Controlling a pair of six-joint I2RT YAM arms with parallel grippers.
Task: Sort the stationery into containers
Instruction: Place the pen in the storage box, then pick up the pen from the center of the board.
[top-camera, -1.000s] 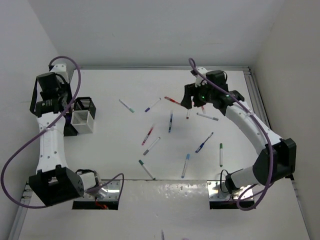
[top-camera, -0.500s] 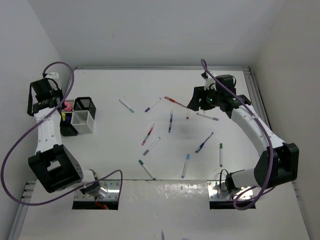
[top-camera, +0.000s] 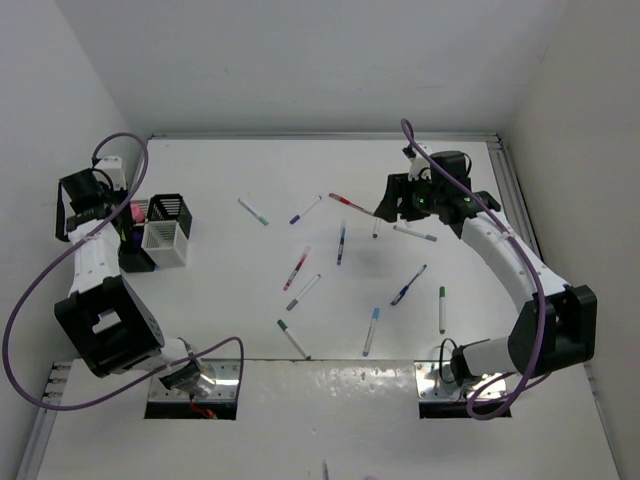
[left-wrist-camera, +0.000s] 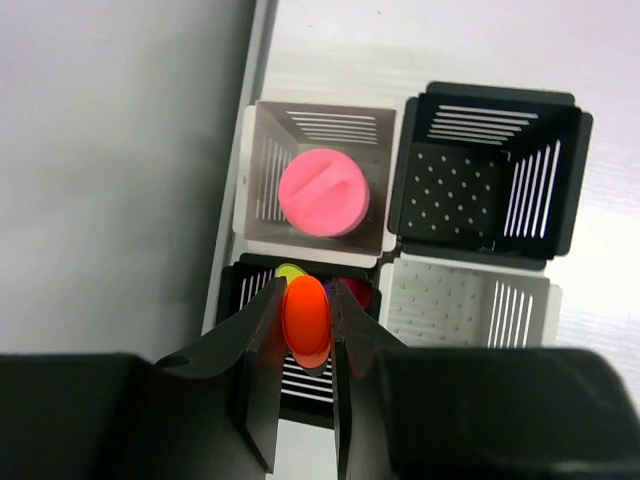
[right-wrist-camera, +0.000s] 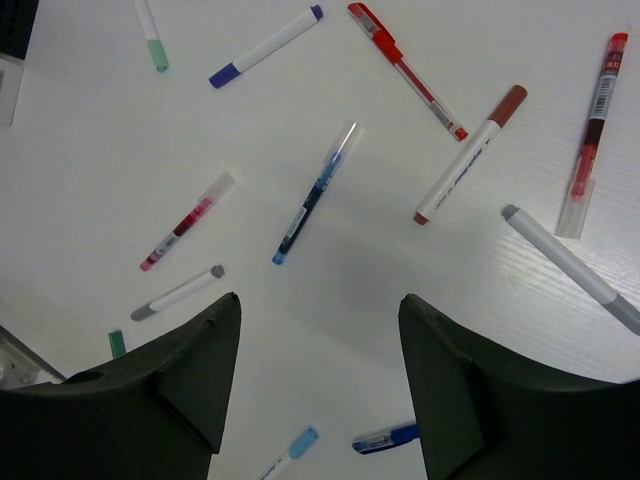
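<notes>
1. Pinching tight, the left gripper (left-wrist-camera: 307, 295) has its two black fingers pressed on a chunky orange highlighter (left-wrist-camera: 307, 328), held end-on to the wrist camera.
2. Our landmark is the white square mesh holder (left-wrist-camera: 470, 305). The orange highlighter sits over the black mesh holder (left-wrist-camera: 226, 285) that touches the white one's left side in the wrist view. Whether its lower end is inside, I cannot tell.
3. A yellow highlighter tip (left-wrist-camera: 290, 272) peeks out of that same black holder, just behind the orange one.
4. Diagonally across from the white holder, a wide, round pink object sits in its own square holder (left-wrist-camera: 262, 150).
5. Directly behind the white holder and touching it is a second black mesh holder (left-wrist-camera: 490, 175).
6. Well to the right of the white holder, the right gripper (right-wrist-camera: 320, 330) hovers above the white table (top-camera: 220, 300) with its fingers spread wide, gripping nothing.
7. Just beyond those fingers lie a clear blue-ink pen (right-wrist-camera: 315, 195), a red pen (right-wrist-camera: 405, 70) and a white marker with a maroon cap (right-wrist-camera: 465, 158), all flat and apart from each other.
</notes>
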